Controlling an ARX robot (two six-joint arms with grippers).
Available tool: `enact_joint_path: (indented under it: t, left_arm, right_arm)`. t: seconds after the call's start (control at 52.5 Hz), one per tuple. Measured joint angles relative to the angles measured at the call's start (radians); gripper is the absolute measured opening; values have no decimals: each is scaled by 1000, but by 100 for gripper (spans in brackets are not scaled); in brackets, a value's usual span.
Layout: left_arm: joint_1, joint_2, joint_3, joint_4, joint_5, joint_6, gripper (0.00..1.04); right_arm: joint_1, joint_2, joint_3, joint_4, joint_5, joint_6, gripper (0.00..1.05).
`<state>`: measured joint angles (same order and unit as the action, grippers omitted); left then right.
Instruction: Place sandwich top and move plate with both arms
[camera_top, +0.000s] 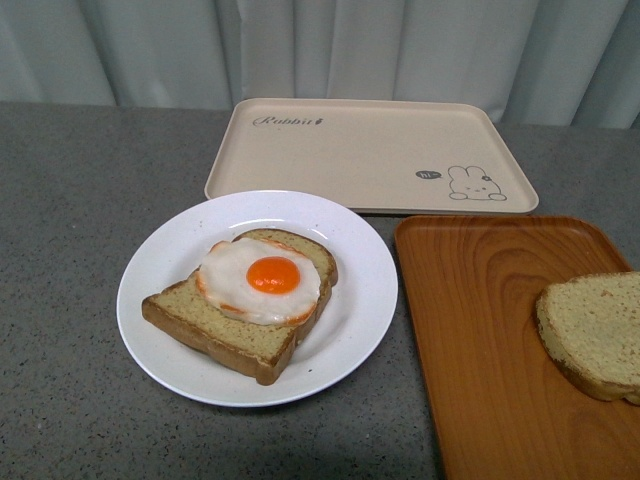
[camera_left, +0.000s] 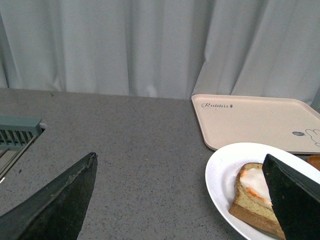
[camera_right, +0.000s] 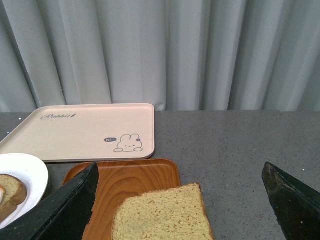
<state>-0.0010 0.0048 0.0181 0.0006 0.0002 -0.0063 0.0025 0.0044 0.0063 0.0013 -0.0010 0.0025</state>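
One plate (camera_top: 160, 262), grey counter (camera_top: 70, 200), perhaps stone, curtain (camera_top: 150, 50)

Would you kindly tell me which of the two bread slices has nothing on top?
The plain slice on the wood-grain tray, at the right: its face is bare. The other slice, on the white plate, carries a fried egg.

We find bare grey table (camera_top: 70, 200) to the left of the plate (camera_top: 150, 290) and along its near side. On its right the wooden tray (camera_top: 470, 330) sits just beside it, and the beige tray (camera_top: 370, 150) crowds its far rim.
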Motion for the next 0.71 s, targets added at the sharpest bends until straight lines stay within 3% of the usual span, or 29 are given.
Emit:
enact_joint_path:
  t: [0.705]
  left_arm:
    - [0,0,0,0,0,0,98]
  right_arm:
    - [0,0,0,0,0,0,96]
